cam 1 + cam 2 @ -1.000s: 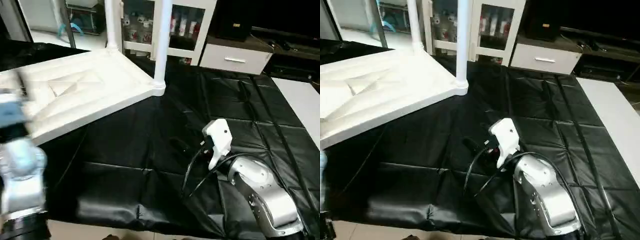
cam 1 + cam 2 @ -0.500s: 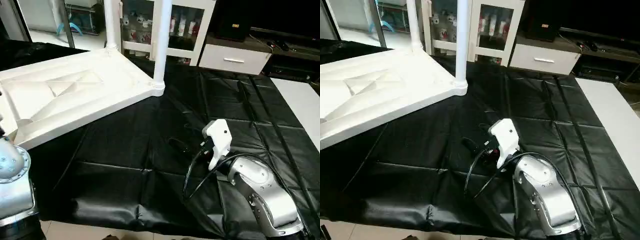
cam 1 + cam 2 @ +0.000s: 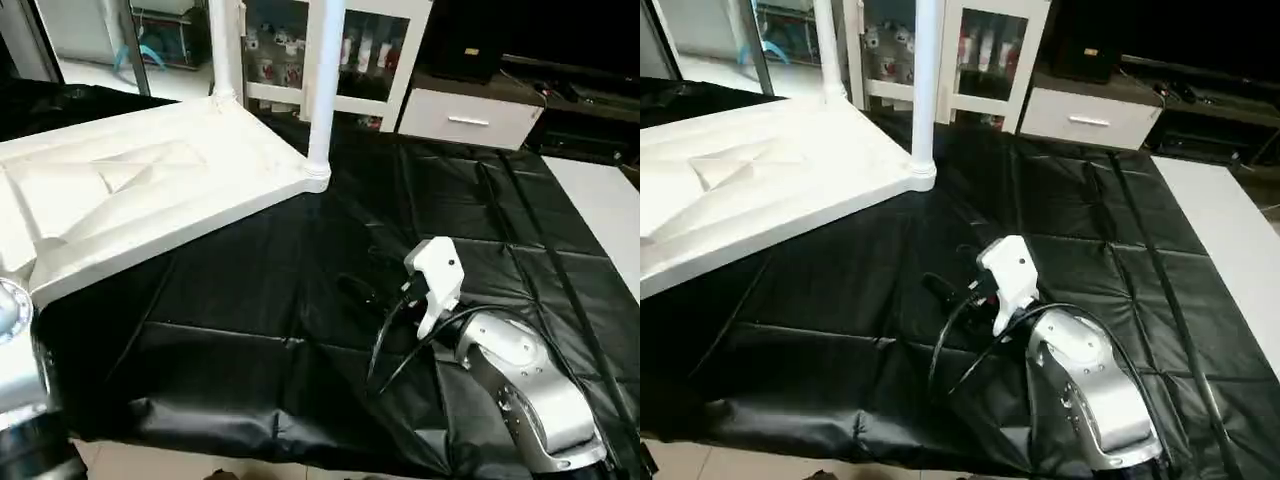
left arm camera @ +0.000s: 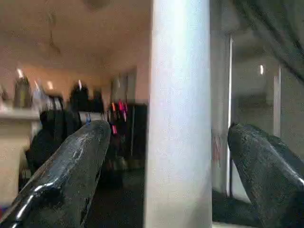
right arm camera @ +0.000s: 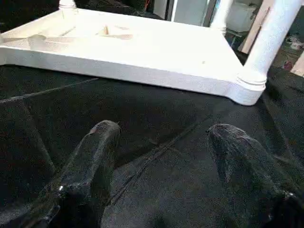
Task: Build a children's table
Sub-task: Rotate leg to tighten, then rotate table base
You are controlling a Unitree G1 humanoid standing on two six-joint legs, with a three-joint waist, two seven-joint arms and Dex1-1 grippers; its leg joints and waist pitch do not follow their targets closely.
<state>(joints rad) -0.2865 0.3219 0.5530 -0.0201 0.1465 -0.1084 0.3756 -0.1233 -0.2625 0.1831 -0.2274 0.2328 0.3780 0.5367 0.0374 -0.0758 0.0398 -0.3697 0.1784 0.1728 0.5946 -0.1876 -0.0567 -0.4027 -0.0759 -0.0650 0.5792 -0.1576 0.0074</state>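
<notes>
I see an open stretch of black-covered work table (image 3: pixel 300 300) between my right gripper (image 5: pixel 161 156) and the upturned white tabletop (image 3: pixel 150 190); nothing lies on that stretch. Two white legs (image 3: pixel 325 90) stand upright in the tabletop's far corner sockets and block passage there. My left gripper (image 4: pixel 166 156) has its jaws spread wide, with a white leg (image 4: pixel 179 114) standing in the gap between the fingers (image 4: pixel 71 166), close to both.
</notes>
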